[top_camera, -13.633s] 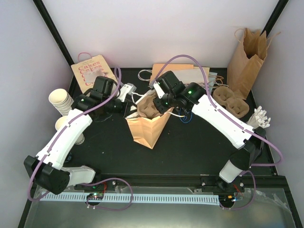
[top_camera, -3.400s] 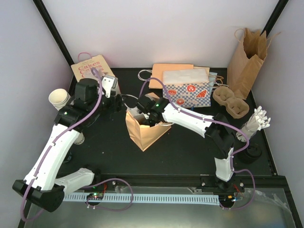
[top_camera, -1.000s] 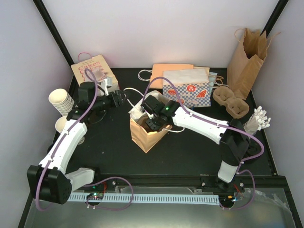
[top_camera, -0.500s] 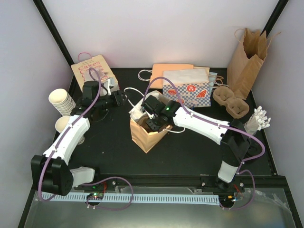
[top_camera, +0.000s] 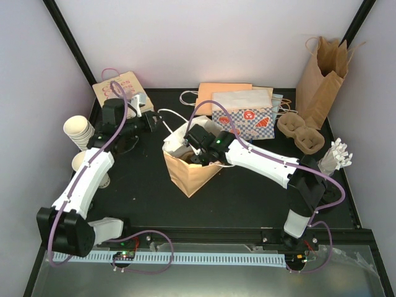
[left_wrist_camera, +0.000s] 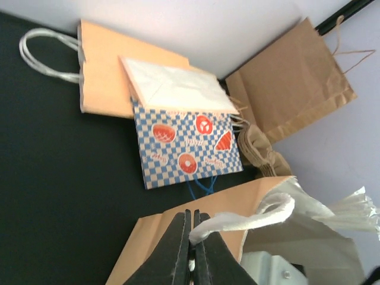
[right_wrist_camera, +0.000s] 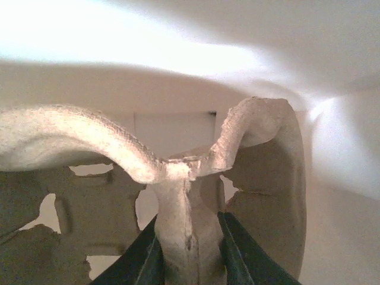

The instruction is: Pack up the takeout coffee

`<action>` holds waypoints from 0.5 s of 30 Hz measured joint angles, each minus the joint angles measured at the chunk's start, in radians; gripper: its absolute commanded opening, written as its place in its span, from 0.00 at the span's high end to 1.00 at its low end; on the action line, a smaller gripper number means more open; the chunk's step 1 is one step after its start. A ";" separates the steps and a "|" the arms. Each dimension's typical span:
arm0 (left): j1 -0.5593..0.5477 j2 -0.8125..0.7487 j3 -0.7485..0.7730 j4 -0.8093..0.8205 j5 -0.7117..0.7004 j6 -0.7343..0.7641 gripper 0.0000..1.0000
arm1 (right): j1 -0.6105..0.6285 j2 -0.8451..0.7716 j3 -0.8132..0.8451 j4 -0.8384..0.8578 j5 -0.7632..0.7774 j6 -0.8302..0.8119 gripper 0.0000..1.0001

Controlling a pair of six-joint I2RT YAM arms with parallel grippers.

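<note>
Left gripper (left_wrist_camera: 191, 224) pinches white twisted handle (left_wrist_camera: 249, 218) of open brown paper bag (top_camera: 185, 178), middle of bench (top_camera: 247, 198). Right gripper (right_wrist_camera: 187, 237) clamps centre rib of grey moulded-pulp cup carrier (right_wrist_camera: 89, 136): light, crushable, likely best hold. Lidded coffee unseen.

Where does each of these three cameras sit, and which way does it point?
Top: fixed above and behind the arms, looking down on the black table; both arms show.
Left wrist: on the left arm, looking across the table to the far right corner; left jaws shut on the white handle.
Right wrist: inside the brown bag, close on the pulp cup carrier; right jaws clamp its centre rib.
Shared: top and left wrist both show the checkered bag.
</note>
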 measured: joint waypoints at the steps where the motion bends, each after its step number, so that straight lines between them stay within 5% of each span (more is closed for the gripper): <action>1: 0.000 -0.013 0.011 -0.006 -0.012 0.009 0.99 | 0.000 0.000 0.000 -0.002 0.000 0.000 0.77; 15: -0.026 -0.057 0.086 -0.045 0.050 0.059 0.98 | 0.011 0.038 0.008 -0.014 0.012 0.000 0.77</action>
